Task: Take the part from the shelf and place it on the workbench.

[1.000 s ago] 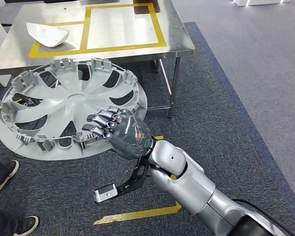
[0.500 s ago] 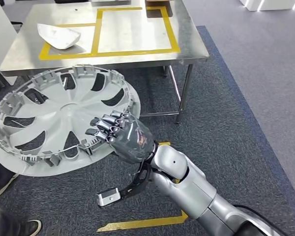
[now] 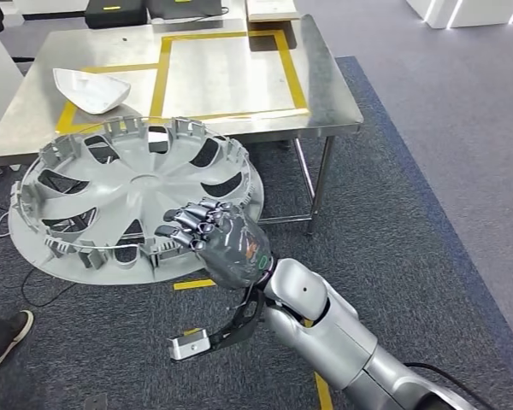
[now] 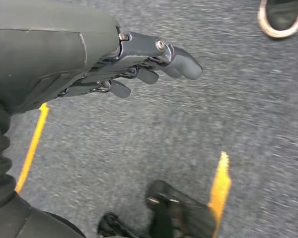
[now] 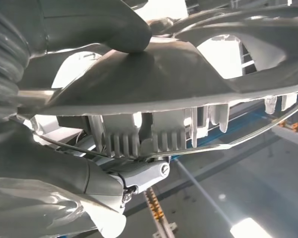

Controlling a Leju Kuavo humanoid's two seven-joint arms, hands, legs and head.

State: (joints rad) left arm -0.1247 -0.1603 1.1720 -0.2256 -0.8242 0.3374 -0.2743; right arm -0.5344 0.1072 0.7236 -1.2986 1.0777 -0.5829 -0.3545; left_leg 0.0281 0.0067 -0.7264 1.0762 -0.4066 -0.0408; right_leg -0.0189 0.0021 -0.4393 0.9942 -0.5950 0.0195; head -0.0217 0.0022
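The robot's right hand [image 3: 218, 243] grips the near rim of a large silver-grey plastic wheel cover [image 3: 131, 196] with curved spokes and a ring of clips along its edge, and holds it out flat in front of the body, above the dark grey carpeted floor [image 3: 396, 222] and short of the stainless-steel surface [image 3: 325, 85] marked with yellow tape rectangles. In the right wrist view the thick thumb [image 5: 113, 25] presses on one face of the cover while the darker fingers [image 5: 102, 181] clamp from the other side at the clips, so the hold looks firm though it is at one edge only. The left hand [image 4: 140, 64] hangs over the carpet with its fingers stretched out and slightly apart, holding nothing. By my reading the part is already off the shelf and the carrying step is under way (the cover's far edge just reaches the front of the surface). A white curved plastic shell [image 3: 89, 88] lies in the left taped box, so the next move calls for bringing the cover forward and up over the larger taped rectangle, keeping it level, since a disc this wide held by one rim could sag or twist, and then lowering it before the fingers let go.
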